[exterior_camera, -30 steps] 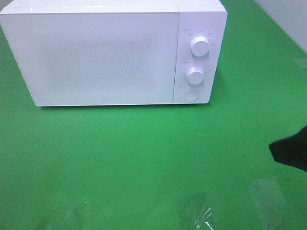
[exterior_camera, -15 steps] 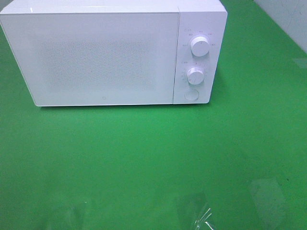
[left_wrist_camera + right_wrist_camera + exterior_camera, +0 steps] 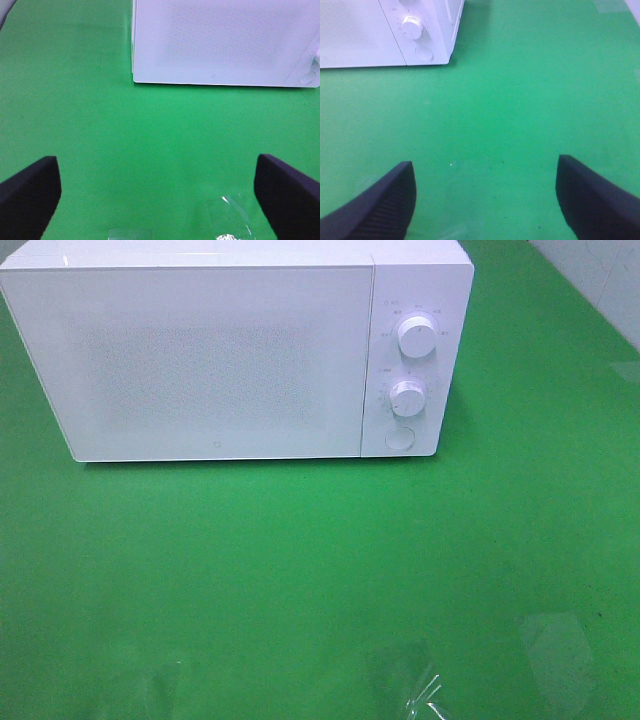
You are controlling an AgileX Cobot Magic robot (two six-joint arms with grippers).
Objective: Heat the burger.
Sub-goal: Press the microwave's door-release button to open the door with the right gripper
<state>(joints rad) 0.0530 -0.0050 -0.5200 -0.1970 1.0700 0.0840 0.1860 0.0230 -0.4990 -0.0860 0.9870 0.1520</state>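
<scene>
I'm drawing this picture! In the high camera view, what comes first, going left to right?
White microwave's speckled door → its panel of round white knobs → green table beside it → pale wall corner.

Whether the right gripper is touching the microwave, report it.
Apart. The right wrist view shows a wide stretch of green table between the right gripper and the microwave.

Unit inspected: the microwave (image 3: 235, 350), a white box standing upright on the green counter (image 3: 300, 570). The door (image 3: 200, 360) is shut and flush. The control panel (image 3: 405, 285) beside it carries two knobs (image 3: 416, 336), one above the other, with a round button (image 3: 399, 438) beneath. It sits well ahead of the left fingers (image 3: 30, 195) and right fingers (image 3: 375, 200), touching neither.
</scene>
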